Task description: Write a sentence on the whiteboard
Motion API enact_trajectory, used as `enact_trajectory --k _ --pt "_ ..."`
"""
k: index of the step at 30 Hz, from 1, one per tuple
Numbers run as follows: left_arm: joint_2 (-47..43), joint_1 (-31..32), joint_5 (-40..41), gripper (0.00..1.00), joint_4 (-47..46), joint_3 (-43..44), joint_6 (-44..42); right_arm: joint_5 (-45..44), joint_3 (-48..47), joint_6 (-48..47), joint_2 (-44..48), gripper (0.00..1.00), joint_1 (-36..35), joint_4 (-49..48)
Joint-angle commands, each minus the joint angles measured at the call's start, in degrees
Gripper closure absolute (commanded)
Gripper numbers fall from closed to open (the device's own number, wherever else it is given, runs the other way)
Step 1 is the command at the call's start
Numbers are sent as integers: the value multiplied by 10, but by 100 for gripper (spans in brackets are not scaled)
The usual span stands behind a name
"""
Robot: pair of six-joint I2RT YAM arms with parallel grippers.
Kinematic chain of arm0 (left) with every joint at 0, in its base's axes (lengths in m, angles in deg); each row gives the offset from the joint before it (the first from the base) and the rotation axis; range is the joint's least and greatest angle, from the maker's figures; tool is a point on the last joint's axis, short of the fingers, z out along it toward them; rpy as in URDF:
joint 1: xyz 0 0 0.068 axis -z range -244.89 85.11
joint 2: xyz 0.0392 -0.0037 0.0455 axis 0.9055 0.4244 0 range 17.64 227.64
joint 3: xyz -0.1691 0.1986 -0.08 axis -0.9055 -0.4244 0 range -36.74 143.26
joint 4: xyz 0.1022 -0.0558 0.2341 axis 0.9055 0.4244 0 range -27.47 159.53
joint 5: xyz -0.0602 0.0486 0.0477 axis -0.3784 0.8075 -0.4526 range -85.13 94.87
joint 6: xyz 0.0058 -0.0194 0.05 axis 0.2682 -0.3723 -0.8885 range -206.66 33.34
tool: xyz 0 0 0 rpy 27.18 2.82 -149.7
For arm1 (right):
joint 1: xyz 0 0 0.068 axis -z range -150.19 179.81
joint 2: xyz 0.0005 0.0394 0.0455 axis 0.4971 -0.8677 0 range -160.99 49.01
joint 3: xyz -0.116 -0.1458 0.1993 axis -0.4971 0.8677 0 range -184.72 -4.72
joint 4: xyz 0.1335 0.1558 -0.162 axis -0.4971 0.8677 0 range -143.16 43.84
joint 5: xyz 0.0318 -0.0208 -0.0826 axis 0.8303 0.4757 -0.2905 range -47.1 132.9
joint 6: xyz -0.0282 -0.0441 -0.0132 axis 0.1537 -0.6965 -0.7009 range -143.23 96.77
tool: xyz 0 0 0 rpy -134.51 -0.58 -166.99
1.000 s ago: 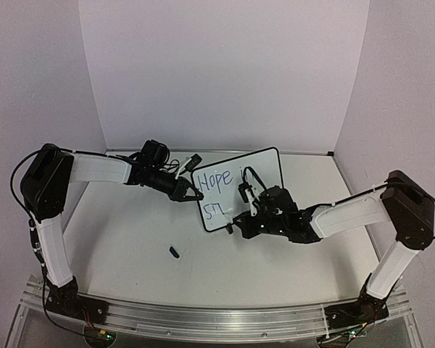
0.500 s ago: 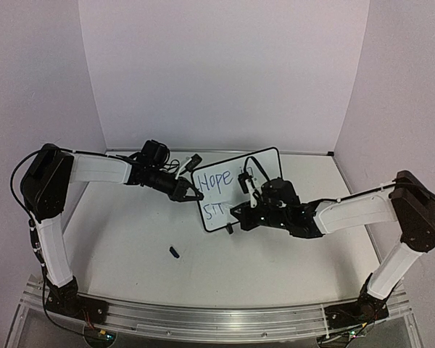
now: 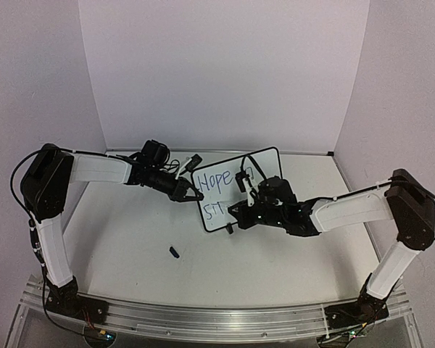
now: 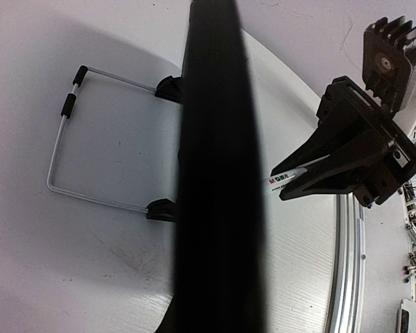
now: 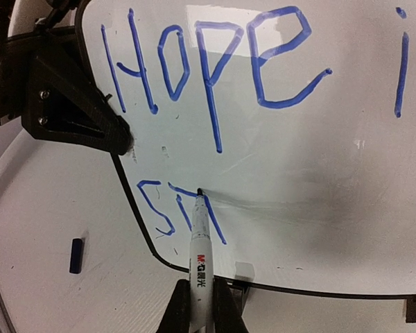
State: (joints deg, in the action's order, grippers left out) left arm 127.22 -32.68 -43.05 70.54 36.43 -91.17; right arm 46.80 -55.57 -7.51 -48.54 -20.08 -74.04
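The whiteboard [image 3: 235,190] stands tilted at mid-table, black-framed. My left gripper [image 3: 193,196] is shut on its left edge; one of its fingers [image 5: 83,118] shows in the right wrist view. The sentence [image 5: 215,76] reads "Hope in" in blue, with "S" and a few strokes below it. My right gripper [image 3: 239,212] is shut on a white marker [image 5: 200,260]. The marker's tip touches the board at the top of the second line's strokes. In the left wrist view the whiteboard [image 4: 218,166] is an edge-on black band, with the right gripper [image 4: 291,184] and marker [image 4: 283,181] beyond it.
A small dark blue marker cap [image 3: 174,252] lies on the table left of and below the board; it also shows in the right wrist view [image 5: 75,255]. The board's wire stand [image 4: 62,146] rests on the table behind it. White walls enclose the back and sides.
My right gripper has shifted left and up along the board with the marker, and the second line has gained a stroke. The left arm and the board have not moved.
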Motion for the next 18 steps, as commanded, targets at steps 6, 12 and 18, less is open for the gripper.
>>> enact_trajectory --k 6,12,18 --pt "5 14 -6 100 30 17 -3 -33 -9 1 0 100 2 8" --pt "4 14 -5 100 31 18 -4 -39 -10 2 1 100 2 14" --pt "3 14 -5 100 31 18 -4 -68 -8 1 9 100 1 21"
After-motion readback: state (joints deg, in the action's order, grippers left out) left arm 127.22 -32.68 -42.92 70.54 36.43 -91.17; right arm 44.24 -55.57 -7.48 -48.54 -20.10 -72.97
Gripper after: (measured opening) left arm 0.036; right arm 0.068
